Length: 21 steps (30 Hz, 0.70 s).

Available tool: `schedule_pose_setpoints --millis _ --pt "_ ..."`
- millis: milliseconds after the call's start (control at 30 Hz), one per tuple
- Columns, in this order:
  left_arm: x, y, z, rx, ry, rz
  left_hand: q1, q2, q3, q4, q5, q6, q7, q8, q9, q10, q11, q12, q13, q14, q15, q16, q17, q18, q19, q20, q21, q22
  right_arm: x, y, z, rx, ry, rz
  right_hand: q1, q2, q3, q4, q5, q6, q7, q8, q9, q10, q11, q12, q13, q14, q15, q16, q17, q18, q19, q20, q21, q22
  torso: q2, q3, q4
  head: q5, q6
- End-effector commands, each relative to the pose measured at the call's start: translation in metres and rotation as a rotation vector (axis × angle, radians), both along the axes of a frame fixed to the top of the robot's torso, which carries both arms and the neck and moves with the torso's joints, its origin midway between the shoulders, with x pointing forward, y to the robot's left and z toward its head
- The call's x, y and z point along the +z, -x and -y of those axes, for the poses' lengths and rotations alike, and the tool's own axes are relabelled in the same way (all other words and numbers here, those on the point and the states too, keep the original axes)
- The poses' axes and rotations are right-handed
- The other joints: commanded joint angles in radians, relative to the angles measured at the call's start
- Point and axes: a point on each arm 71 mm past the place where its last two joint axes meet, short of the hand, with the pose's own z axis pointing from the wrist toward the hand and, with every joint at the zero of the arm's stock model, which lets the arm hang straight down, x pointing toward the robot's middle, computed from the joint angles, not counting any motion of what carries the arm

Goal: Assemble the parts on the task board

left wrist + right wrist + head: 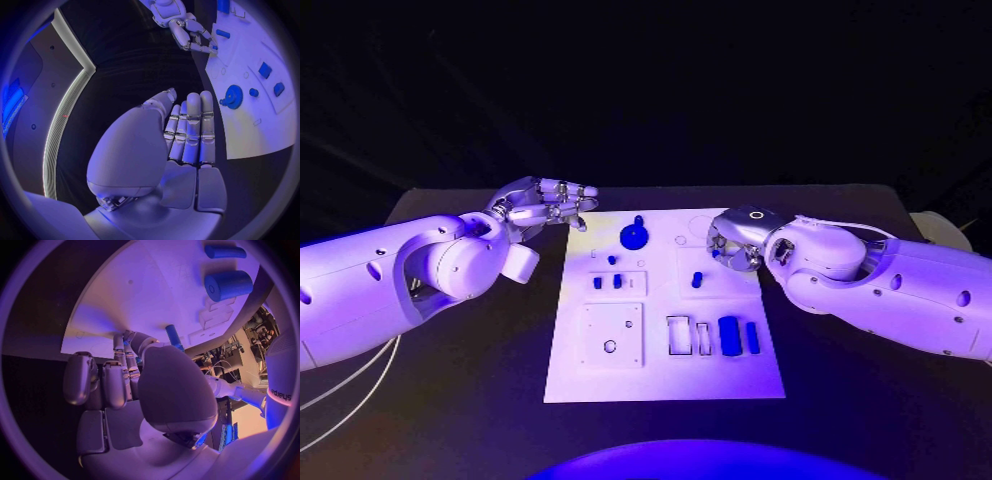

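The white task board (574,385) lies mid-table. On it are a blue gear (635,236) at the far end, small blue pegs (599,283) in the middle, and a blue cylinder (730,335) beside a blue bar (753,338) on the near right. My left hand (545,205) hovers off the board's far left corner with straight fingers (189,131) and an empty palm. My right hand (740,240) is over the far right of the board, fingers (119,380) curled down towards it. A blue peg (174,336) stands just past its thumb. The hand pinches another small blue peg.
Black table (459,380) surrounds the board on all sides. A raised square plate (612,335) with a hole sits on the board's near left, and empty rectangular slots (679,335) lie beside the cylinder.
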Motion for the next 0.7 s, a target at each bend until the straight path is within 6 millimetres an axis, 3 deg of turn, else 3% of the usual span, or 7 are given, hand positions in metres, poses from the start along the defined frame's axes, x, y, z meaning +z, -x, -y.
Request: schedule_pose_setpoints --millis 33,700 --pt "0.001 0.0 0.001 -0.009 -0.001 0.002 -0.004 0.01 0.002 -0.006 0.001 -0.007 -0.003 0.001 0.0 -0.004 0.001 0.005 0.001 -0.004 0.004 -0.004 -0.002 0.013 -0.003 -0.001 -0.006 -0.001 0.002 0.001 -0.001 0.01 -0.017 0.032 0.001 0.014 0.006 -0.003 -0.002 0.007 0.0 0.004 0.003 0.007 -0.002 0.004 0.001 0.046 -0.005 0.006 -0.001 -0.012 0.007 -0.002 0.007 0.081 0.0 0.0 0.0001 0.001 0.002" --pt "0.0 -0.001 0.001 -0.01 -0.004 -0.004 -0.004 0.01 0.003 -0.009 0.0 -0.008 -0.002 0.001 0.0 -0.007 0.001 0.006 0.0 -0.004 0.004 -0.004 -0.002 0.013 -0.003 -0.001 -0.006 -0.001 0.025 0.017 0.005 0.028 -0.124 0.101 -0.021 0.002 0.013 -0.015 -0.007 0.011 0.0 0.004 0.008 0.008 0.0 -0.007 -0.006 0.047 -0.004 0.01 0.003 -0.015 0.012 -0.001 0.021 0.092 -0.002 -0.002 0.001 0.0 0.008"
